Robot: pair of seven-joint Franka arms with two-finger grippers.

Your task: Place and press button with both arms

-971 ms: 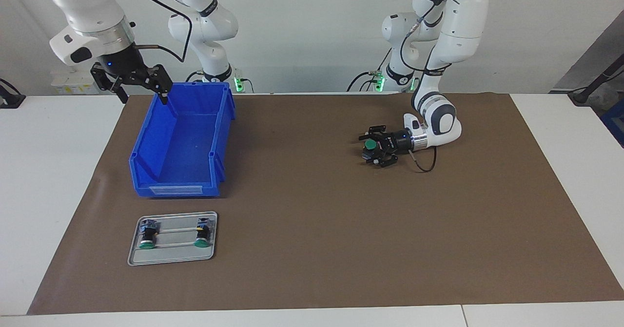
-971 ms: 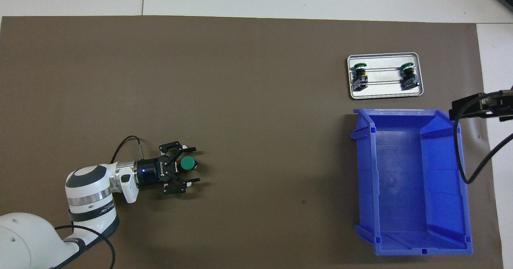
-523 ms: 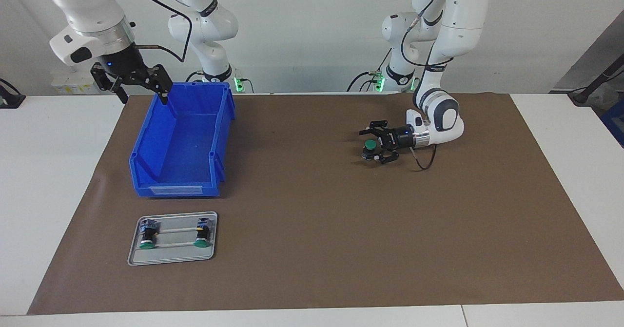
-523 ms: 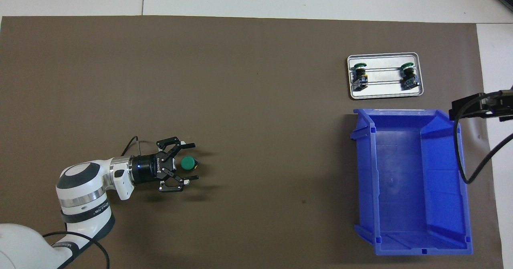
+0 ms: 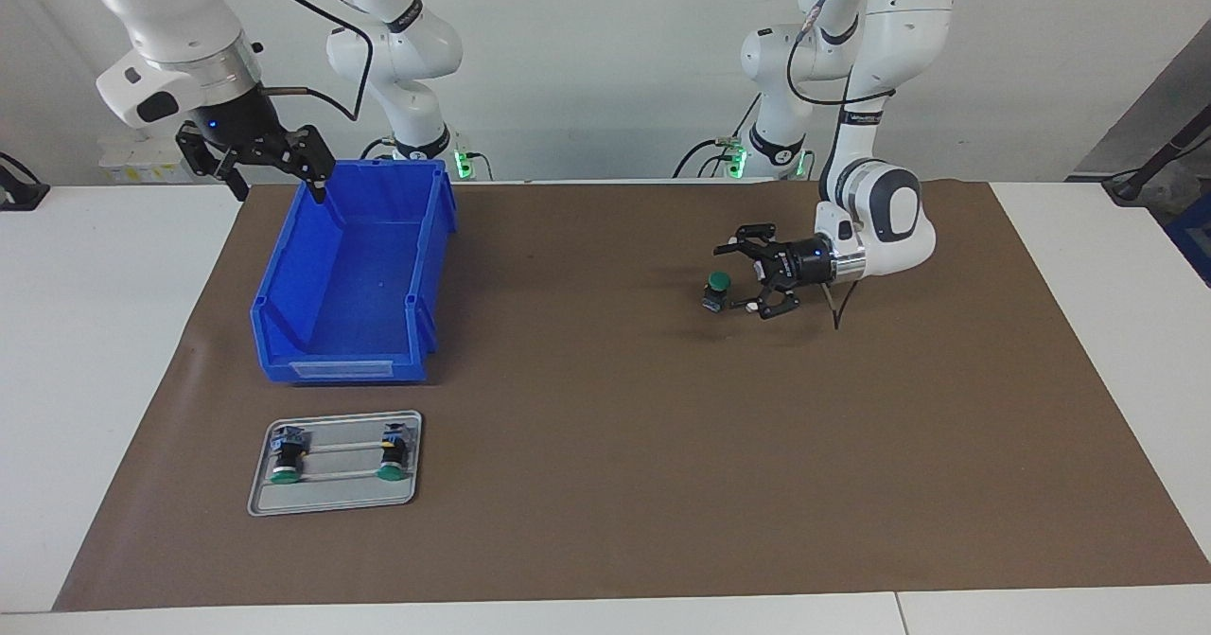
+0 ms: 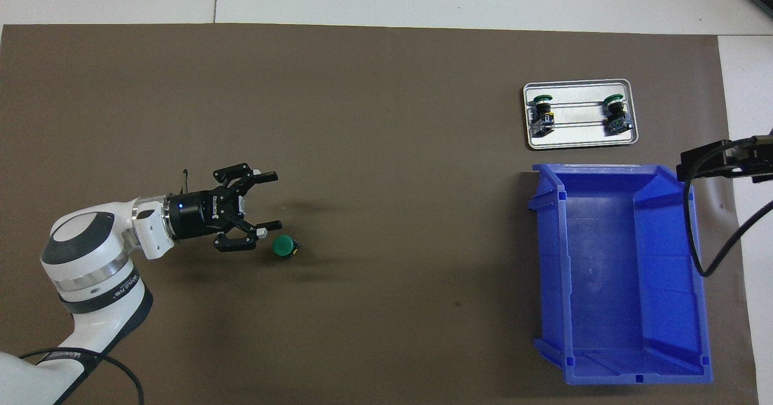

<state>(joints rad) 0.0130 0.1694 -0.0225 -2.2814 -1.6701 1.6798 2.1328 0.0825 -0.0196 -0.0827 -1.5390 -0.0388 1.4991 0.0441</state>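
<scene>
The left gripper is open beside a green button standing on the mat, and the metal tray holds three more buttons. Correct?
Not quite. The metal tray holds two buttons, not three; the overhead view shows it. The rest holds: the left gripper is open beside the green button, which stands on the mat.

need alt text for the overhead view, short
A small green-capped push button stands alone on the brown mat, just clear of the left arm's open black claw. Toward the right arm's end sit an empty blue plastic bin and a metal tray holding two more buttons.
</scene>
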